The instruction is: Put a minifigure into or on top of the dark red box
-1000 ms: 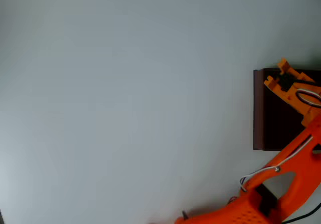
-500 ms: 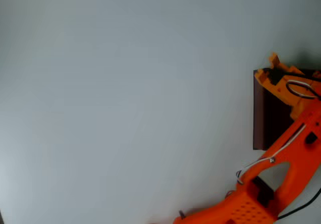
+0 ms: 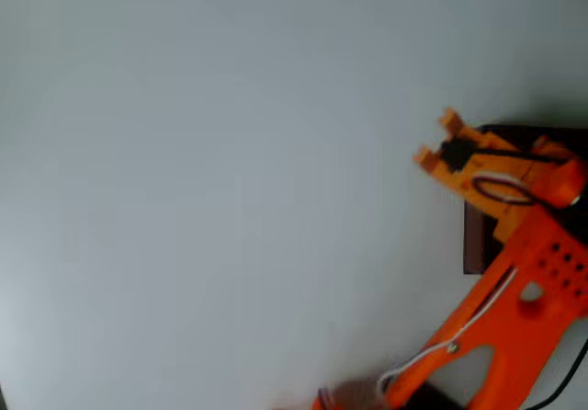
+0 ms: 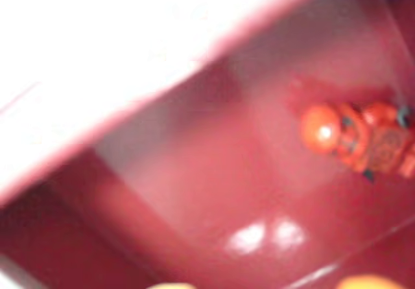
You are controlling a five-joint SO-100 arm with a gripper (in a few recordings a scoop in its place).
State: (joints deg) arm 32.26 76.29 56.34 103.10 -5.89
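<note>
Since the earlier overhead frames, the gripper (image 3: 435, 142) has travelled leftward from above the dark red box (image 3: 474, 243), so that its two orange fingertips now project past the box's left wall, over the pale table (image 3: 202, 189); the orange arm (image 3: 514, 318) has likewise swung, its perforated upper segment now covering the lower right part of the box. Reading the overhead view from left to right: the table surface lies bare to the left of the box; next come the fingertips, spread apart with a visible gap between them and nothing held in that gap; then a narrow strip of the box's maroon left wall and a part of its upper edge, the remainder lying beneath the arm; a white cable (image 3: 459, 336) runs along the arm below and to the right of the box's exposed wall. In the wrist view, blurred, a bright white band at upper left lies outside the box's rim; the box's reddish inner walls and floor (image 4: 194, 192) occupy the centre, with two small glare spots on the floor; towards the right, the minifigure (image 4: 360, 137) lies on its side on the box floor, inside the box, its round head pointing left and its blocky body to the right. Orange slivers at the lower edge are too blurred to identify with confidence.
</note>
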